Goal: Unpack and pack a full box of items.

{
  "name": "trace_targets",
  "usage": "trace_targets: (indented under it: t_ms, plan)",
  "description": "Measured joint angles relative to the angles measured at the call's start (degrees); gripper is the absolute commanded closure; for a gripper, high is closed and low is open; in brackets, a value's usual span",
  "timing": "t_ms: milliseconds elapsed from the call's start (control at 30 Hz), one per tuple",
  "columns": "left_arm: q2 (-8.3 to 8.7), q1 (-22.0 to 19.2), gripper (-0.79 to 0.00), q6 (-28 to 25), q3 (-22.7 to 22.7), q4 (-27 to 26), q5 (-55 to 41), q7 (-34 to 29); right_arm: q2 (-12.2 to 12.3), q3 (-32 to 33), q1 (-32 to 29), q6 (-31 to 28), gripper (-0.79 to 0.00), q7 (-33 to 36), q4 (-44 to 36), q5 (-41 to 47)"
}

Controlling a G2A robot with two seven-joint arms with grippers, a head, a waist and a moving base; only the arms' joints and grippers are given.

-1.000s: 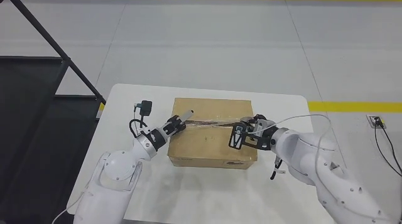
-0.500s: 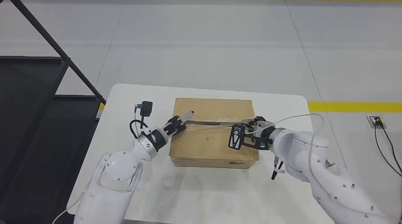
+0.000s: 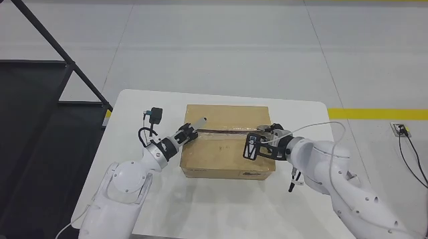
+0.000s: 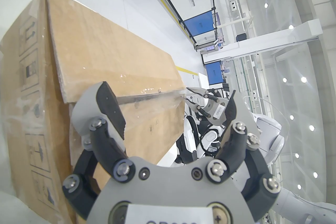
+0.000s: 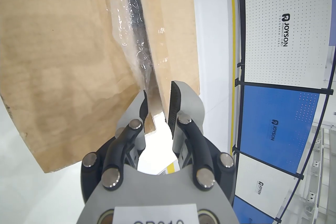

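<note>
Left pincer perhaps nearer box edge

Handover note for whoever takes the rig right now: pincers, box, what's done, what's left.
Left pincer: open, holding nothing, at one end of the seam on top of the box.
Right pincer: open, fingers either side of a top flap's edge at the opposite end, not clamped.
The box sits mid-way across the table, flaps closed, with crumpled clear tape along the seam.
Done: nothing is out yet.
Left: open the flaps, unpack, repack.
</note>
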Motion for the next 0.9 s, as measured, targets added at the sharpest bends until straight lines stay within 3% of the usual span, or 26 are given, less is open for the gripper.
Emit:
trace_targets:
  t_ms: [467,900]
  plan:
    - [0.23,-0.07,-0.785,-0.17,0.25,0.03,-0.32,0.28,0.20,3.25,-2.32,-0.38,-0.286,-0.30,-1.21,-0.31]
    - [0.41,-0.09,-0.785,-0.09,0.67,0.20,-0.50,0.35,0.17,5.14,-4.13,0.55,-0.286,-1.60,-2.21,-1.13]
